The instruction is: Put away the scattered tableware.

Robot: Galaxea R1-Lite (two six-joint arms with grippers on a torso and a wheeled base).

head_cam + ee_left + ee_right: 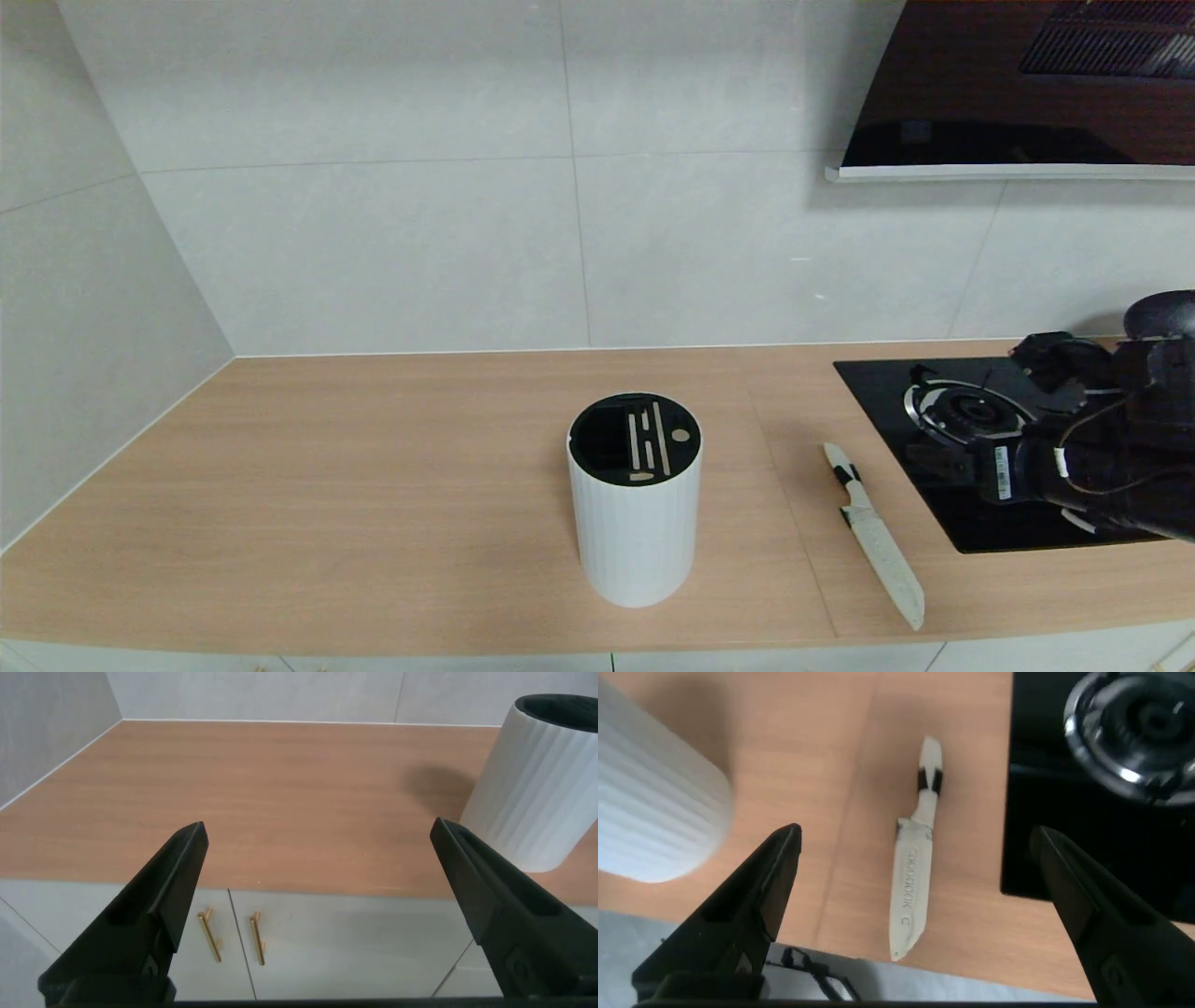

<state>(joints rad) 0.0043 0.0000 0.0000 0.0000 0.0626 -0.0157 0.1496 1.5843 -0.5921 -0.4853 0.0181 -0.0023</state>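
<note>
You will find the white knife with a black band on its handle (876,541) lying flat on the light wooden countertop (373,467), touching nothing else. Read on the head view as a dial, its long axis runs from 11 o'clock to 5 o'clock: the handle end lies toward the tiled wall and the blade tip toward the counter's front edge.

The white ribbed cylindrical holder with a black slotted top (635,509) stands upright near the knife's 9 o'clock side, apart from it. The black glass cooktop (887,392) lies just beside the knife at its 3 o'clock, with a steel burner ring (971,411) set in it.

The right gripper (915,845) hangs to the right of the knife, over the cooktop's near edge, its jaws spread wide and holding nothing. The left gripper (318,833) is likewise spread wide and empty, off the counter's front edge, above pale cabinet doors with brass handles (210,933).
</note>
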